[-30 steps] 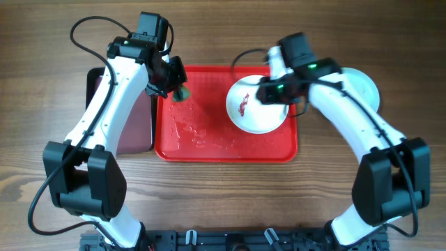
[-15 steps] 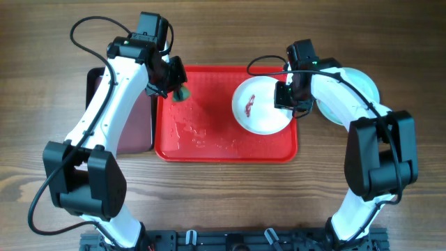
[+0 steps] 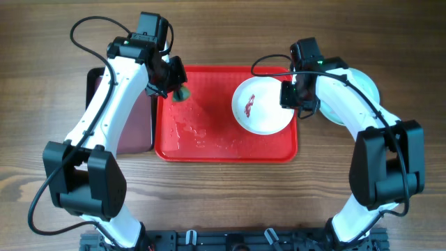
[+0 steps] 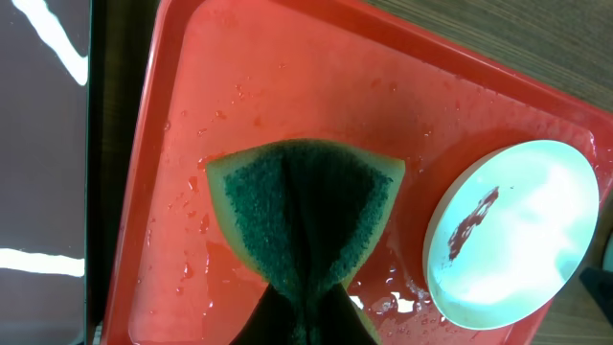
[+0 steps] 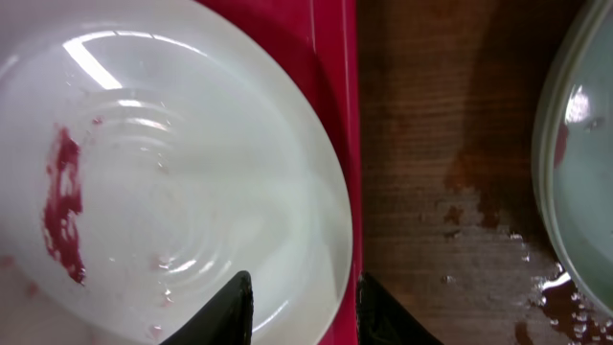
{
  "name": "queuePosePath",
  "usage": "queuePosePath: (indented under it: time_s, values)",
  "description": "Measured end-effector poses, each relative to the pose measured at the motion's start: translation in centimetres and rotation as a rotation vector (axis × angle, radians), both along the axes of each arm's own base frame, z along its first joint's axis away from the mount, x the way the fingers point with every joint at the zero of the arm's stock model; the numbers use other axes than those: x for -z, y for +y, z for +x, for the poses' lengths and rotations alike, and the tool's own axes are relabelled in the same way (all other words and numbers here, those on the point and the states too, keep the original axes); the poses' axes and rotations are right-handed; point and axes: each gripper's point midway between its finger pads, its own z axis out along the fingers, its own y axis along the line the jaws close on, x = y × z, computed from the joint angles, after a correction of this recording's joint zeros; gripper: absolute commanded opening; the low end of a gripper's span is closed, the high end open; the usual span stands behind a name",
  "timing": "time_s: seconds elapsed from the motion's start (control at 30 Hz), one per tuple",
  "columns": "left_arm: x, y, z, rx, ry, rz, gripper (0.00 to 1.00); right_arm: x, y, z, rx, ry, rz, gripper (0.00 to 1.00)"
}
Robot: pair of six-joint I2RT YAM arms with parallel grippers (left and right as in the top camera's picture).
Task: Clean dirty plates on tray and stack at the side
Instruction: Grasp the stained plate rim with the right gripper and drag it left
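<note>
A white plate (image 3: 261, 106) with a red sauce streak lies at the right end of the red tray (image 3: 209, 143). My right gripper (image 3: 293, 95) is open, its fingers straddling the plate's right rim and the tray's edge. In the right wrist view (image 5: 306, 283) one finger is over the plate (image 5: 172, 172) and the other is over the wood beyond the tray's rim (image 5: 335, 86). My left gripper (image 3: 173, 85) is shut on a green-and-yellow sponge (image 3: 182, 93) above the tray's wet top left. The sponge (image 4: 302, 206), tray (image 4: 239, 86) and plate (image 4: 512, 235) show in the left wrist view.
A pale blue plate (image 3: 367, 80) sits on the table right of the tray, partly under my right arm; its rim shows in the right wrist view (image 5: 579, 163). Water wets the wood (image 5: 479, 192) beside it. A black-rimmed maroon tray (image 3: 125, 118) lies left of the red tray.
My right gripper swung from over the plate's top right to its right rim, and the plate shifted slightly right. The left arm and sponge have not moved.
</note>
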Motion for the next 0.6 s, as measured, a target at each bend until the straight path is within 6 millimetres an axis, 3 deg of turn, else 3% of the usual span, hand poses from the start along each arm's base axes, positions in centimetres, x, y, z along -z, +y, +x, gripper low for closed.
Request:
queuePosePath:
  time_s: [0.27, 0.6]
  values:
    - [0.0, 0.0, 0.0, 0.0, 0.0, 0.0, 0.04, 2.7, -0.2, -3.6, 0.009, 0.11, -0.008, 0.32]
    - [0.0, 0.0, 0.0, 0.0, 0.0, 0.0, 0.04, 2.7, 1.0, -2.6, -0.015, 0.059, 0.014, 0.3]
